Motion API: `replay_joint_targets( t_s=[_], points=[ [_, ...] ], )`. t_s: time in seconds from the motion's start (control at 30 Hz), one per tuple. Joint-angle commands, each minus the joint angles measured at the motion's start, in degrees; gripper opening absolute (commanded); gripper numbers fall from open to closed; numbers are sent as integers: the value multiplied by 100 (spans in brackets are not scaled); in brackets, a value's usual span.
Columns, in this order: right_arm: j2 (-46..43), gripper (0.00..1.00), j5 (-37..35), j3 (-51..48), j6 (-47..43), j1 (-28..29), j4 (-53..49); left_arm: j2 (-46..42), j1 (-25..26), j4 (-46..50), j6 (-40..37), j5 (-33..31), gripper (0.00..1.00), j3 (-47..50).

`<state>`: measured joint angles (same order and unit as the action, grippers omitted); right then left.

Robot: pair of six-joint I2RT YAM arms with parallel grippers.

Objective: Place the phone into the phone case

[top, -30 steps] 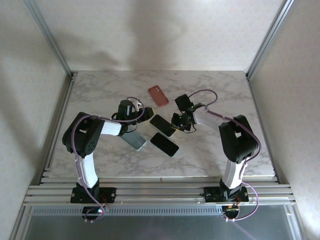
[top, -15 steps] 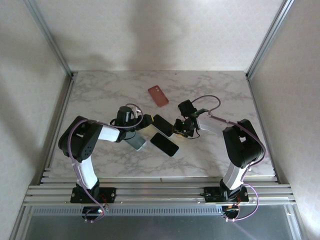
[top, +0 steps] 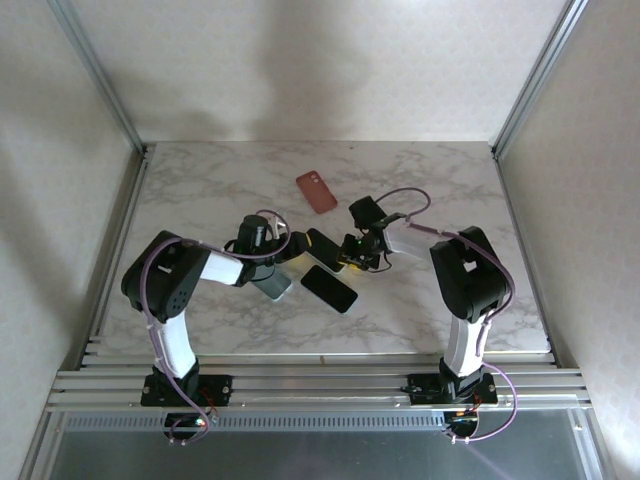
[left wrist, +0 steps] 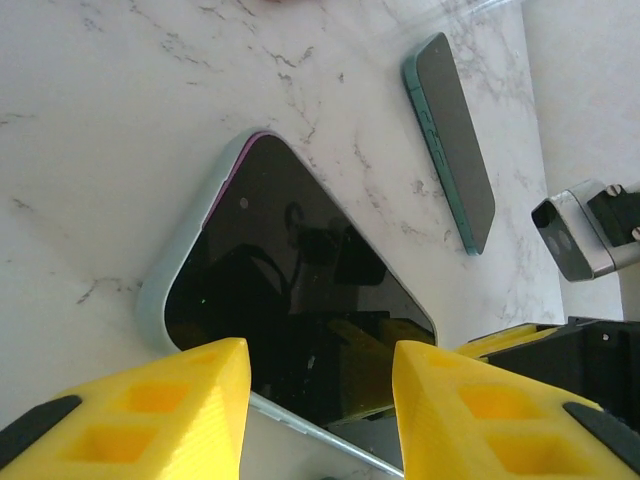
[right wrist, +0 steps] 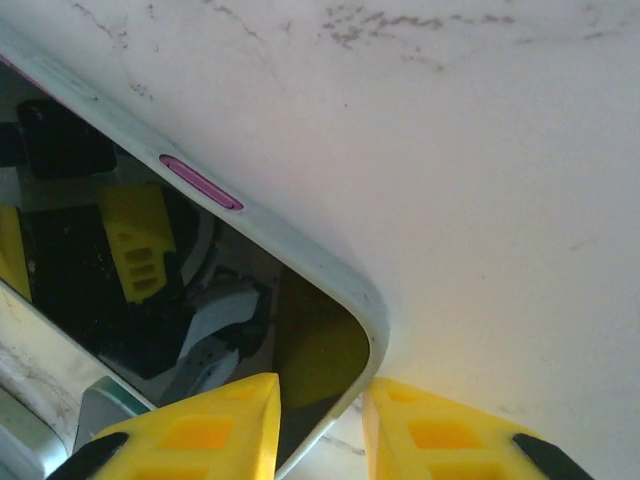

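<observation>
Left gripper (top: 284,249): stands at the 9 o'clock end of the phone (top: 322,246). In the left wrist view the gripper (left wrist: 320,352) has its yellow fingers (left wrist: 160,400) moderately spread. The near end of the phone (left wrist: 290,270) runs in under and between them. Contact with either finger cannot be made out, so a grip is not confirmed.

Right gripper (top: 352,254): stands at the 3 o'clock end of the same phone. In the right wrist view the gripper (right wrist: 320,385) has its fingers (right wrist: 430,430) parted by a narrow gap. One rounded corner of the phone (right wrist: 200,270) sits in that gap. The outer finger lies close against the corner edge. Whether the corner is pinched or merely straddled cannot be determined.

Phone: located at about the centre of the marble table (top: 450,190), lying aslant between the two grippers. The screen is black, glossy and faces up. A pale case (left wrist: 152,300) wraps the visible edges, with a thin purple line between case and screen along one side. A purple side button shows on the edge in the right wrist view.

Other items: a second dark phone (top: 329,289) lies at 6 o'clock of the first, just apart, and another shows a teal edge in the left wrist view (left wrist: 450,140). A pale green slab (top: 272,283) lies at 8 o'clock. A salmon case (top: 317,191) lies at 12 o'clock, well apart.
</observation>
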<state>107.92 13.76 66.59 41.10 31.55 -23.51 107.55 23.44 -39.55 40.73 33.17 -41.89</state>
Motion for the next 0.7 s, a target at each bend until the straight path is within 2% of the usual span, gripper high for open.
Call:
replay_joint_targets(
  t_s=[0.0,0.4,0.67],
  points=[
    [171,28,73,267,-93,86,-38,104,38,-154,22,14,41,-133],
    [669,27,161,971,45,219,-28,197,-87,14,79,-392,41,-400],
    [1030,27,309,1477,161,286,-5,-253,-382,220,133,-529,41,-189]
  ],
)
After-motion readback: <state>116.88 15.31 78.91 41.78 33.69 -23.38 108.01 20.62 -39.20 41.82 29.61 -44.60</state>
